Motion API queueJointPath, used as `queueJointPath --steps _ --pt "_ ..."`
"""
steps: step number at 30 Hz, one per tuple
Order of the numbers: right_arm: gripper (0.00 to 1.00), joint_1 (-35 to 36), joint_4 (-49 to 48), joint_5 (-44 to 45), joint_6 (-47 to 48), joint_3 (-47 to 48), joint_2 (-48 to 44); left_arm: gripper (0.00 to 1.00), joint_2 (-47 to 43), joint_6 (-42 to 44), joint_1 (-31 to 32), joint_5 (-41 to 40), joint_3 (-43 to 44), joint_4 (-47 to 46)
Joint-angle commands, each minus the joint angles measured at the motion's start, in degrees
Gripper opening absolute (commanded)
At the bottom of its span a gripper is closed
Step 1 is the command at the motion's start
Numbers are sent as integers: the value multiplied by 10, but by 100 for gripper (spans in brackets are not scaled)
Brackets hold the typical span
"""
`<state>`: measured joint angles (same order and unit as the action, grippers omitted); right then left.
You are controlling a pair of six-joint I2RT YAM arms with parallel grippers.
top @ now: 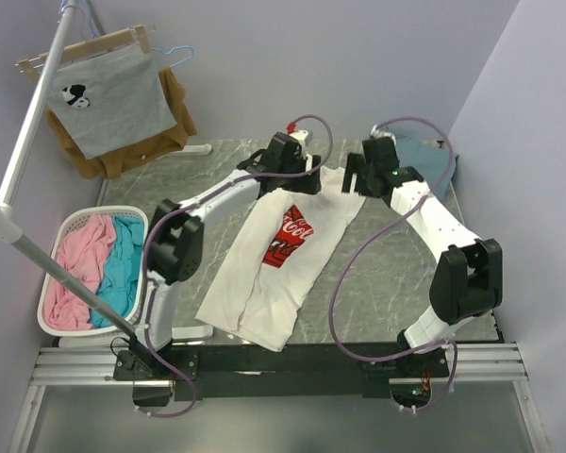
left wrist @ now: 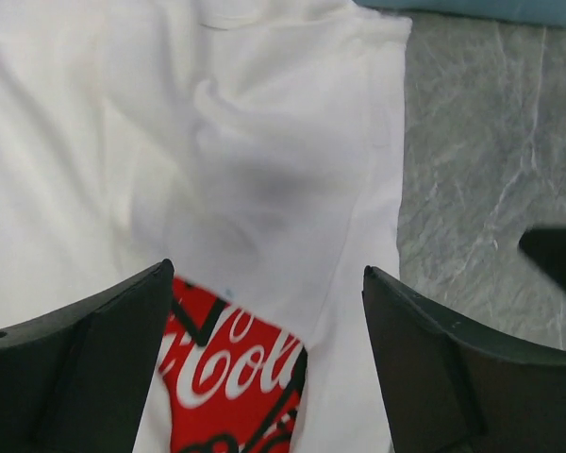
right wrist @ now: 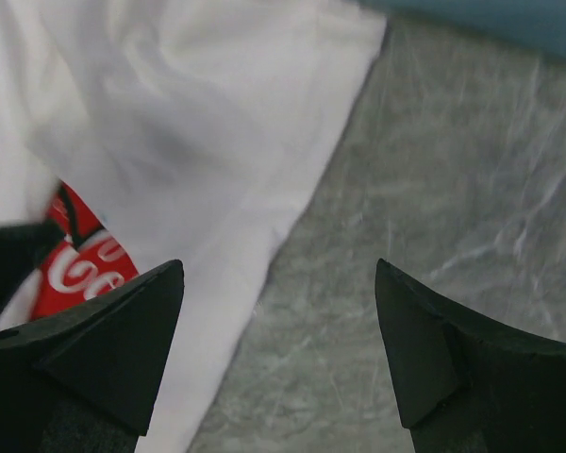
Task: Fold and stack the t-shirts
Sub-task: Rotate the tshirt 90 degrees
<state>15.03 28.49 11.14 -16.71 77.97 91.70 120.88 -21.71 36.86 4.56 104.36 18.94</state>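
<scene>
Top external view: the white cloth t-shirt with a red chest logo lies spread at centre; my left gripper and right gripper hover wide open and empty over its collar end; folding step, next I'd pinch that edge

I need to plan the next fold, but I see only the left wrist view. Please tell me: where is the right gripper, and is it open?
Observer: The right gripper hovers open over the far right edge of the white cloth t-shirt with the red rectangular logo and holds nothing.
Operator: How does this shirt lie as a whole?
Observer: It lies as a long narrow strip, slanting from the far middle of the grey marbled table toward its near left edge.
Operator: And where is the other shirt?
Observer: The plain dusty teal-blue t-shirt lies at the far right corner, partly hidden behind the right arm.
</scene>
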Motion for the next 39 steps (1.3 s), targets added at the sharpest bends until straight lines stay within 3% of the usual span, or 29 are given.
queueJointPath --steps 1,7,19,24,27,33,39 --pt "88 3 -7 -19 -37 -65 -47 86 80 47 -7 154 81 -35" --pt "88 13 -40 -96 -67 -150 -71 85 176 48 -17 229 156 -36" --pt "89 125 -91 -325 -75 -220 -28 87 274 4 -96 177 191 -45" --pt "90 181 -104 -404 -75 -208 4 88 330 -21 -125 179 276 -47" --pt "91 226 -97 -401 -77 -194 19 90 352 -35 -133 177 319 -58" --pt "92 284 -97 -410 -89 -201 57 91 347 -61 -144 166 306 -94" --pt "92 316 -71 -324 -118 -238 81 91 344 -61 -149 161 313 -91"
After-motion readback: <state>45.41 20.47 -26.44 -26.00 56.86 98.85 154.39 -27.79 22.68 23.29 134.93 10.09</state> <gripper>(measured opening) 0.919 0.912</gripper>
